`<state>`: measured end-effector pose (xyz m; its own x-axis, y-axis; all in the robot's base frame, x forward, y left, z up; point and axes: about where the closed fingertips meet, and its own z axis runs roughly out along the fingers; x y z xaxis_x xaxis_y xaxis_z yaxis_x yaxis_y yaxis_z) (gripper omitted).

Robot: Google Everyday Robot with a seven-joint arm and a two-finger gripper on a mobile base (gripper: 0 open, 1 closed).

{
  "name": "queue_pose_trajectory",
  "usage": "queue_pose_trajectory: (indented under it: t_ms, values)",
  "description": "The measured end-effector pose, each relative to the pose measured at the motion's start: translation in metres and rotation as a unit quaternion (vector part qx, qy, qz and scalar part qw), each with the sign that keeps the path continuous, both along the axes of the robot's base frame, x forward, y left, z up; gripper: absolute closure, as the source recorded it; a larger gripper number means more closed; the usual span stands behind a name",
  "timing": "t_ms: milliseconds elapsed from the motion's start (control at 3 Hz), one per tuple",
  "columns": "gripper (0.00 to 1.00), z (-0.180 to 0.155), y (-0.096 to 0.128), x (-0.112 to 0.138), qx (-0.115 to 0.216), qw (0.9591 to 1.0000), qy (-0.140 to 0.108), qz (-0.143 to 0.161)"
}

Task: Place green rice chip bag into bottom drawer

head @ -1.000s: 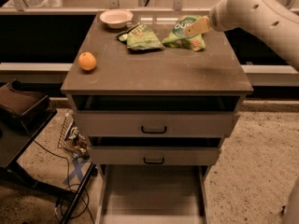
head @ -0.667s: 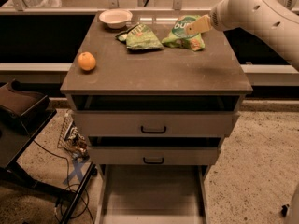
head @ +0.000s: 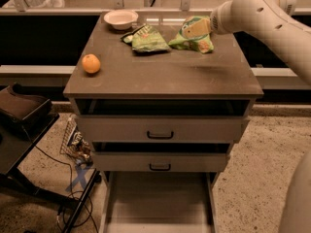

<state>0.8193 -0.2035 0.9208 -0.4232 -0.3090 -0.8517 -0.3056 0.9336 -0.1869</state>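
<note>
The green rice chip bag point(head: 188, 41) lies puffy at the back right of the cabinet top point(head: 165, 74). My gripper point(head: 198, 27) reaches in from the right on the white arm point(head: 257, 11) and hovers open above the bag, not touching it yet. The bottom drawer point(head: 158, 203) is pulled out at floor level and shows a plain flat floor with nothing in it.
A flatter green bag point(head: 148, 39) lies left of the chip bag. A white bowl point(head: 120, 18) stands at the back and an orange point(head: 91, 63) at the left edge. Two drawers with black handles point(head: 160, 135) are slightly open. A dark stand point(head: 22, 110) and cables are at the left.
</note>
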Motion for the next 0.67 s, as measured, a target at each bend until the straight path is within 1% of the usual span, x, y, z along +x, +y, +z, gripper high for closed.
queue_pose_trajectory:
  t_ms: [333,667]
  values:
    - [0.00,-0.016,0.045,0.036,0.039,0.9979,-0.012,0.050]
    - [0.00,-0.029,0.072,0.063,0.061,0.9946,-0.026,0.079]
